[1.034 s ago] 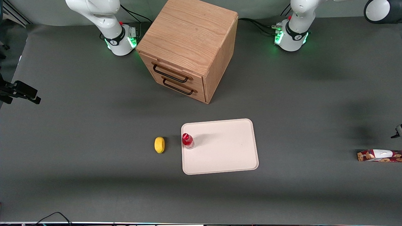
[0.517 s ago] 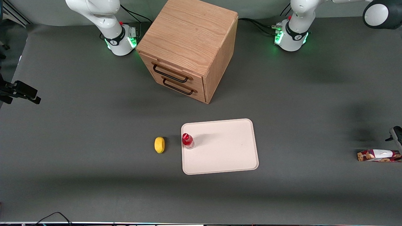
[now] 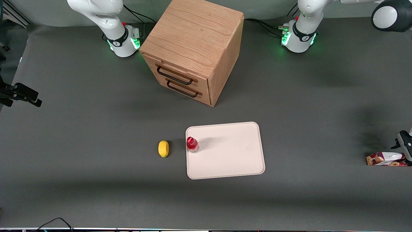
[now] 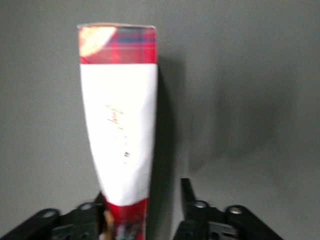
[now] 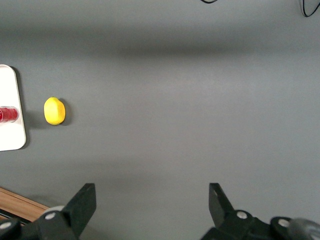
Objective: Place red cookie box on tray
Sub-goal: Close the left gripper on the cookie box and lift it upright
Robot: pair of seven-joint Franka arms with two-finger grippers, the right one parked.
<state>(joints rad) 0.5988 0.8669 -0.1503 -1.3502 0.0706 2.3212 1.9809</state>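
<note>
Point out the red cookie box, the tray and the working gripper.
red cookie box (image 3: pixel 384 159), front view, its printed top face.
tray (image 3: pixel 231 154), front view, bare floor near its middle.
gripper (image 4: pixel 145 212), left wrist view, between its open fingertips, straddling the box's end.

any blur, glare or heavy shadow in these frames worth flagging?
Left wrist view: the red cookie box is soft and its white patch washed out, print unreadable; it throws a shadow on the table; the open gripper straddles its end. Front view: sharp, with broad soft arm shadows across the table; the bottle throws a faint shadow on the tray. Right wrist view: evenly lit.
</note>
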